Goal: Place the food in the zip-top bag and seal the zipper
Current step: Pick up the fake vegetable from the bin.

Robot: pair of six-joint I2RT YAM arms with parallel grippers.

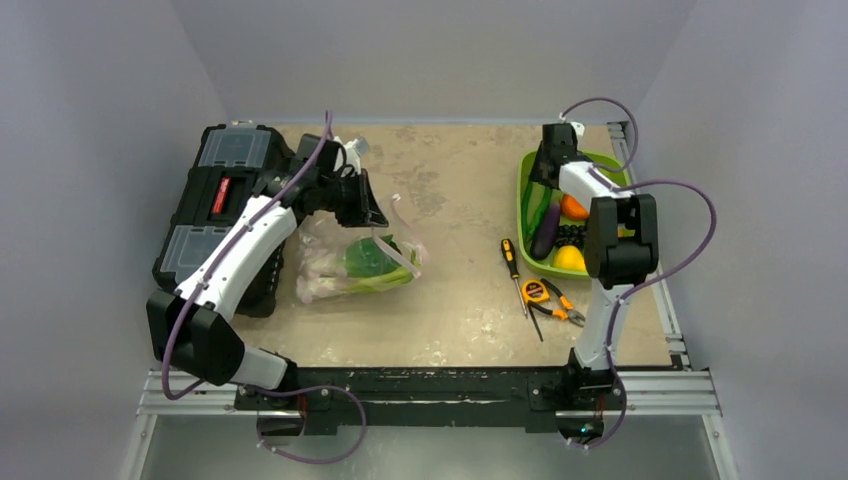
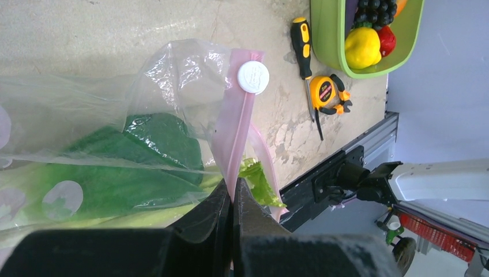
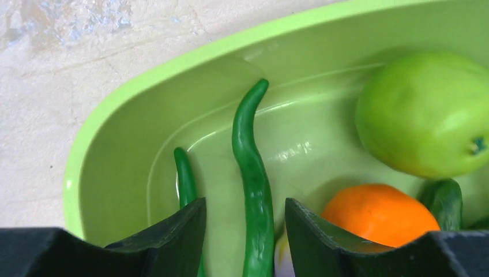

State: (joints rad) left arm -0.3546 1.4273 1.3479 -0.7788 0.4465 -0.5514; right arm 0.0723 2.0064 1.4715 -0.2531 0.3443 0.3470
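Note:
The clear zip-top bag (image 1: 345, 245) lies left of the table's middle, next to the toolbox. Both leafy green vegetables (image 1: 368, 262) are inside it, with their pale stalks (image 1: 318, 280) toward the left. In the left wrist view the dark leaves (image 2: 155, 144) show through the plastic and one leaf tip (image 2: 259, 182) pokes out at the mouth. My left gripper (image 2: 232, 199) is shut on the pink zipper strip (image 2: 233, 144) and holds it lifted. A white round tab (image 2: 253, 77) sits on the strip's far end. My right gripper (image 3: 245, 216) is open inside the lime-green bin (image 3: 115, 127), with its jaws on either side of a long green pod (image 3: 252, 167).
The black toolbox (image 1: 225, 195) stands at the left. A screwdriver (image 1: 512, 262), a tape measure (image 1: 537, 291) and pliers (image 1: 562, 312) lie right of the middle. The bin (image 1: 525, 205) at the back right holds a purple eggplant (image 1: 546, 235), orange (image 3: 377, 213), green (image 3: 424, 112) and yellow (image 1: 569, 258) fruits.

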